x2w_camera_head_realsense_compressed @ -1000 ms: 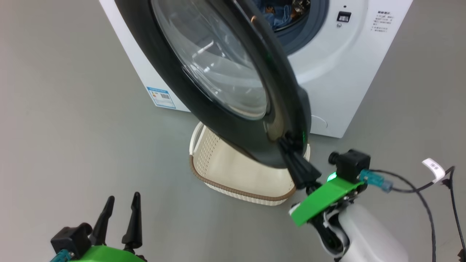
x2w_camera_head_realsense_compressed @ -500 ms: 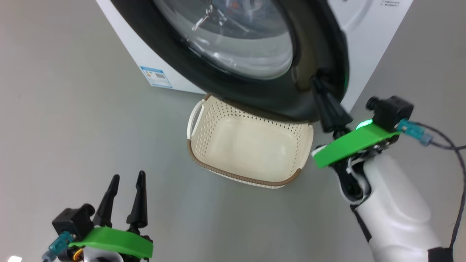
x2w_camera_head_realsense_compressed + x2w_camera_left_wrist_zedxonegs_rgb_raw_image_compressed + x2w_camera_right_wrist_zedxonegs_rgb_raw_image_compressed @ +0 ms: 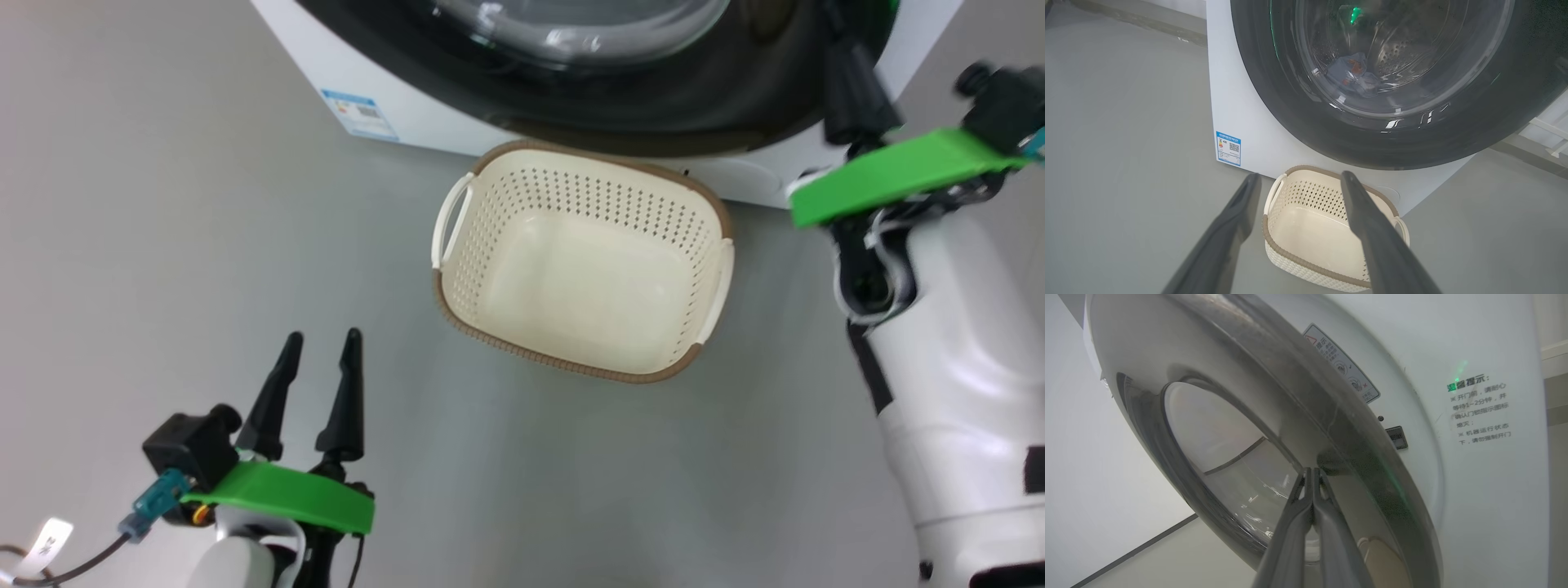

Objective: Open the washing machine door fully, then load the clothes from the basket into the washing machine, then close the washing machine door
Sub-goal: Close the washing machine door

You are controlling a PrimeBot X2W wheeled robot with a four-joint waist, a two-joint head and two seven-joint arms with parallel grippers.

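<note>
Head view, read from left to right. Near left: the left gripper (image 3: 323,335) hovers above the grey floor (image 3: 163,245), its two dark fingers spread wide with nothing between them. Far left: the washing machine (image 3: 1229,102), with a blue label sticker (image 3: 359,114) low on its white front. Centre: the basket (image 3: 571,196) stands on the floor just in front of the machine, its far rim under the lower edge of the washing machine door (image 3: 653,114), and its inside is bare. The door stands ajar, off the machine's front; it is not latched. In the left wrist view, the clothes (image 3: 1351,73) show through the glass porthole, lying in the steel drum (image 3: 1404,57). Far right: the right gripper (image 3: 1310,473) has its fingers pressed together, grasping nothing, with its tips against the glossy face of the door near the right-hand edge.
</note>
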